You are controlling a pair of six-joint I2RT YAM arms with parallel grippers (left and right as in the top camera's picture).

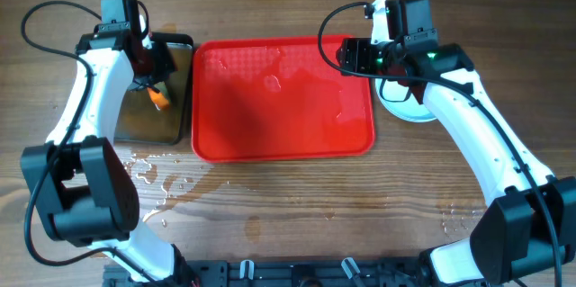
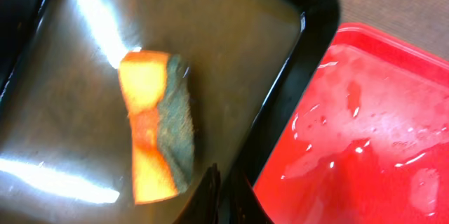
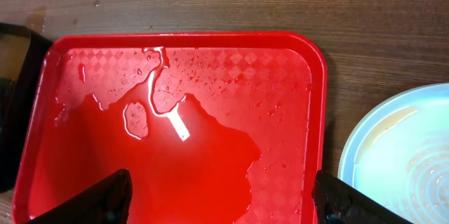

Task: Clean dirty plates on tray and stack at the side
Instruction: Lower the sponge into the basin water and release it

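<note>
- The tray (image 1: 270, 107) sits mid-desk, wet and bare. The plates (image 1: 402, 109) lie stacked on the desk (image 1: 297, 206) just beside its right rim, partly under the right arm. I cannot tell how many are in the stack.
- The right fingers (image 3: 98, 199) are spread wide with nothing between them, hovering over the tray's right half, near the stack.
- The left fingers (image 2: 212, 194) are closed and, as far as shows, empty, low over the pan (image 1: 144, 125). The sponge (image 2: 158, 133) lies in the pan's water just beside them, not gripped.
- Judgement: cleaning and stacking look done or nearly so. What comes next is likely the left fingers going down to the sponge in the pan.
- To pull clear later, raise the right fingers straight up before swinging away, so neither catches the tray rim or nudges the top plate. If squaring, push lightly at the rims, because wet plastic will probably slide.
- Edges: the tray's raised right rim stands close to the stack. The pan's rim is just beside the tray's left rim, so the left arm has little sideways room there.
- Open room: the desk in front of the tray is free apart from puddles (image 1: 148, 174) at front left.
</note>
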